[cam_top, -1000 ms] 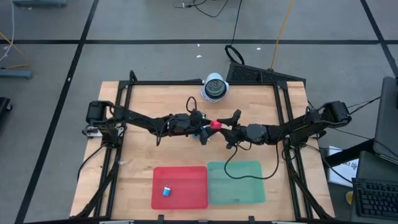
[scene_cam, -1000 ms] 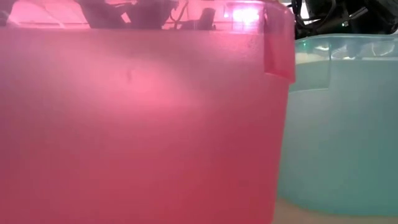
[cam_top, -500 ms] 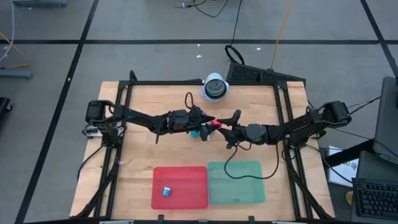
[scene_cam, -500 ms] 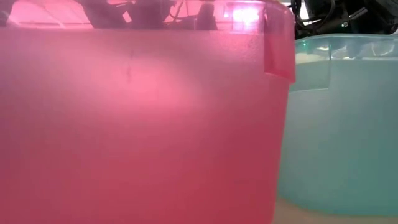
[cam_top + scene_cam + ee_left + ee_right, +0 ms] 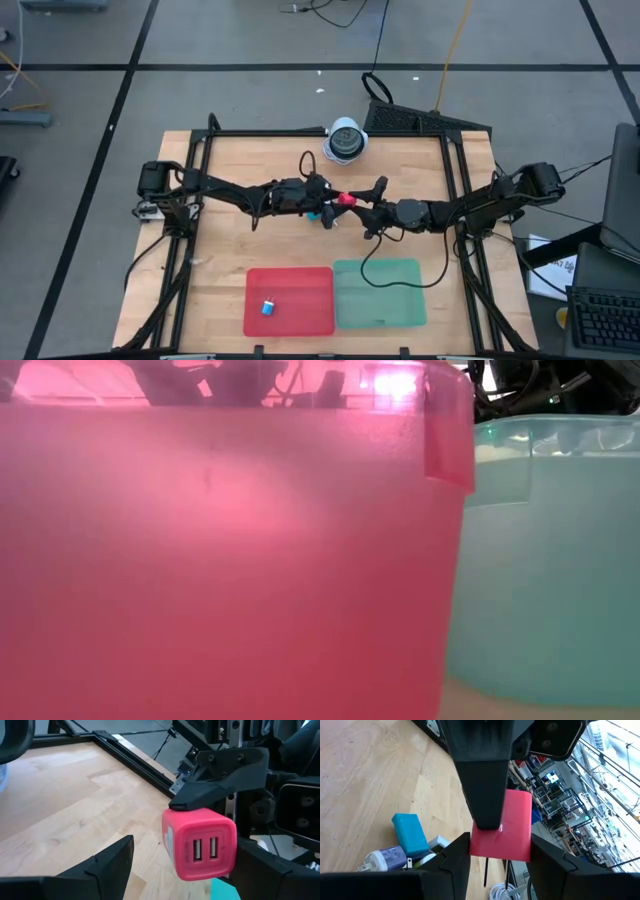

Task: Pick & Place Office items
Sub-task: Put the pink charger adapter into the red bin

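A red USB charger cube (image 5: 346, 200) hangs above the middle of the table between both grippers. My right gripper (image 5: 500, 839) is shut on it. My left gripper (image 5: 184, 845) is open; its fingers stand on either side of the cube, with a clear gap at one finger. On the table below lie a teal block (image 5: 410, 835) and a white-and-purple plug (image 5: 385, 857). A small blue piece (image 5: 268, 307) lies in the red tray (image 5: 300, 285). My right gripper pinches the red charger between its two fingers on opposite faces; one finger (image 5: 210, 790) lies on the cube's upper face (image 5: 200, 815). The fingers come level from the table's right side. The cube is lifted clear of the table, its two USB ports (image 5: 204, 849) facing my left wrist.
A round white-and-grey domed object (image 5: 345, 140) stands near the far edge. The red tray and a green tray (image 5: 380, 293) sit side by side at the near edge; their walls (image 5: 220, 560) (image 5: 550, 560) fill the low view. Black frame rails run along the table's sides.
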`<state>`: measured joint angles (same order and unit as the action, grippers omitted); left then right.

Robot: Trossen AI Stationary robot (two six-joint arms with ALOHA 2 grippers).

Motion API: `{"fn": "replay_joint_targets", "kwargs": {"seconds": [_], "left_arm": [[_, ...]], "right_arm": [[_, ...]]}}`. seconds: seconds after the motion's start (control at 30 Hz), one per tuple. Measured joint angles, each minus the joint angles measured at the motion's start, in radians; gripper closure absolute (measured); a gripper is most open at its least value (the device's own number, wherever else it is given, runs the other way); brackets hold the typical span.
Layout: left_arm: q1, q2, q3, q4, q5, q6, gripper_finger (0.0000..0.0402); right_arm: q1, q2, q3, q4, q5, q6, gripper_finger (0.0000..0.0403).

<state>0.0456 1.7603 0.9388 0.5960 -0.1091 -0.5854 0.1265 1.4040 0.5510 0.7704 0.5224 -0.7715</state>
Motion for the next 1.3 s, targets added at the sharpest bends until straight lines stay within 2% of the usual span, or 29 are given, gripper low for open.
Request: {"fn": "replay_joint_targets", "kwargs": {"seconds": [0.67,0.77,1.07,1.3], "left_arm": [[0.000,0.000,0.000,0.006,-0.005,0.010,0.0110],[0.000,0.000,0.000,0.009,-0.005,0.012,0.0135],[0.011,0.000,0.001,0.023,0.004,0.014,0.0252],[0.013,0.000,0.000,0.047,0.000,0.082,0.0253]], "right_arm": [[0.000,0.000,0.000,-0.004,0.000,0.000,0.0253],[0.000,0.000,0.000,-0.004,0.000,0.000,0.0254],[-0.002,0.000,0.000,-0.006,0.009,0.001,0.0253],[-0.002,-0.001,0.000,-0.002,0.017,0.037,0.0245]]}}
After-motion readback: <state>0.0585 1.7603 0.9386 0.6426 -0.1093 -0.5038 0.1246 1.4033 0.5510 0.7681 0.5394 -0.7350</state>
